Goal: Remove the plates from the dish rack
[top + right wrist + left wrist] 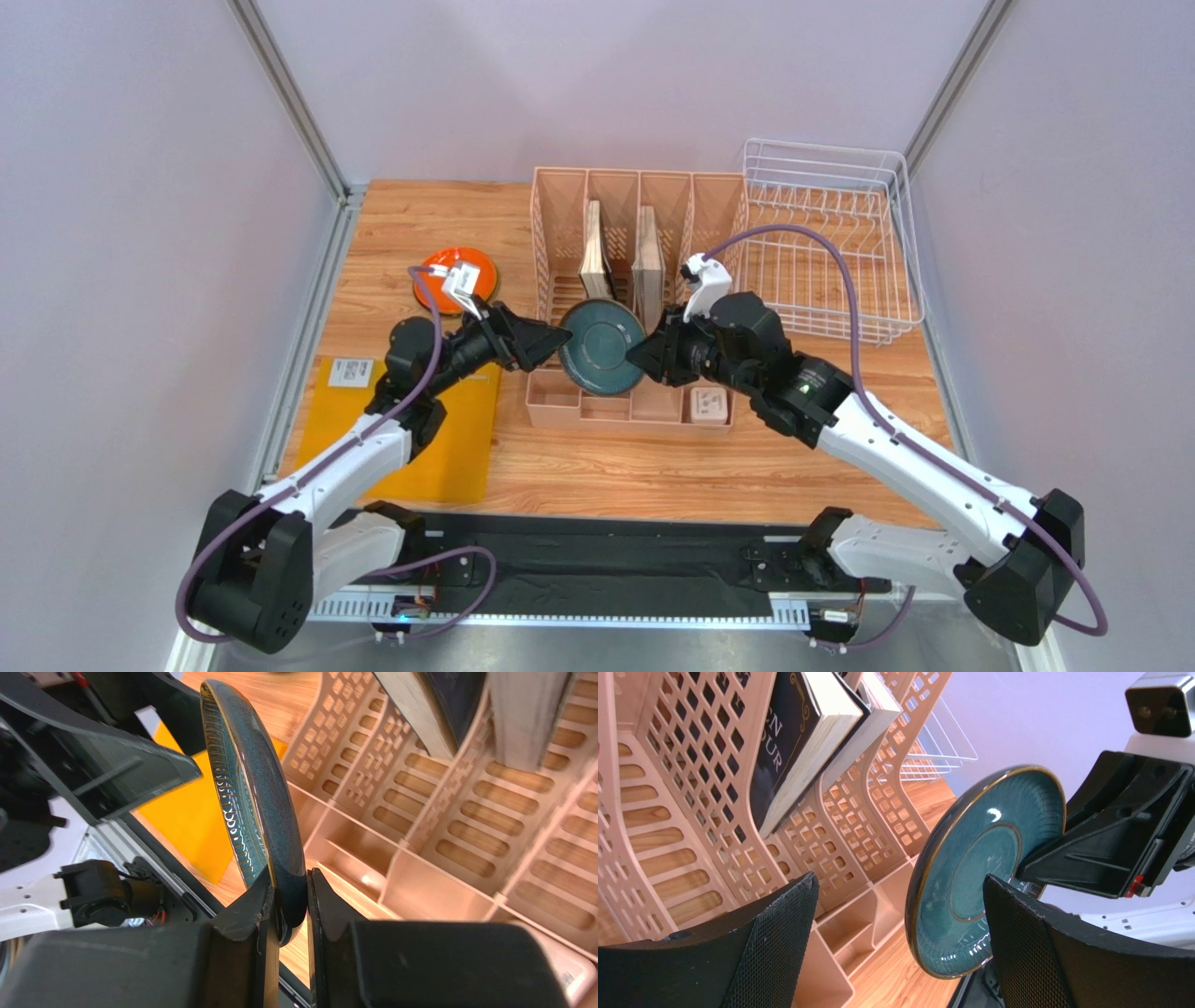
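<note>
A dark teal plate (603,350) hangs on edge above the front of the pink organizer. My right gripper (648,360) is shut on its right rim; in the right wrist view both fingers pinch the plate (256,798) at the right gripper (289,903). My left gripper (547,343) is open at the plate's left rim. In the left wrist view the plate (990,868) stands between the wide fingers of the left gripper (899,882), close to the right one. An orange plate (456,273) lies at the back left. The white wire dish rack (828,238) at the back right shows no plates.
The pink slotted organizer (561,210) fills the middle back, with two books (622,252) upright in its slots. A yellow mat (421,420) lies at the front left under the left arm. Grey walls close in both sides.
</note>
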